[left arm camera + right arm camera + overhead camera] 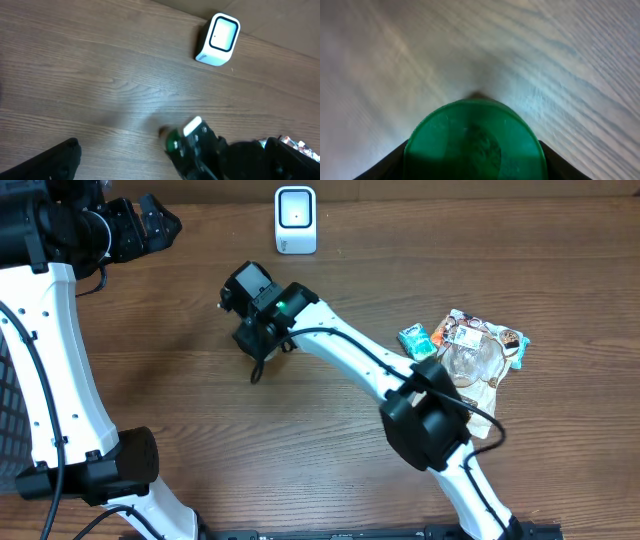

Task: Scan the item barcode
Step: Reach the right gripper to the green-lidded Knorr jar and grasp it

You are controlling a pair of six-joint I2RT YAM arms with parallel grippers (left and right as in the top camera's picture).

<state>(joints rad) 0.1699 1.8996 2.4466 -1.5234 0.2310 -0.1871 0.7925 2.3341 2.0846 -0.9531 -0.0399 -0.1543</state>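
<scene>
Slipping risk: round green lid [475, 127] may squirt from right claw [474, 156]; whether pinched, cannot tell.
Left claw [160, 220]: spread, ten o'clock.

A white scanner [218, 40] stands upper right on the wooden surface [90, 70], its glossy window facing the camera. Low in frame the right end effector [197, 150] — dark and blurred — has a green object [172, 144] at its tip. The left end effector [55, 161] shows only as two dark fingers, lower left and lower right.
</scene>
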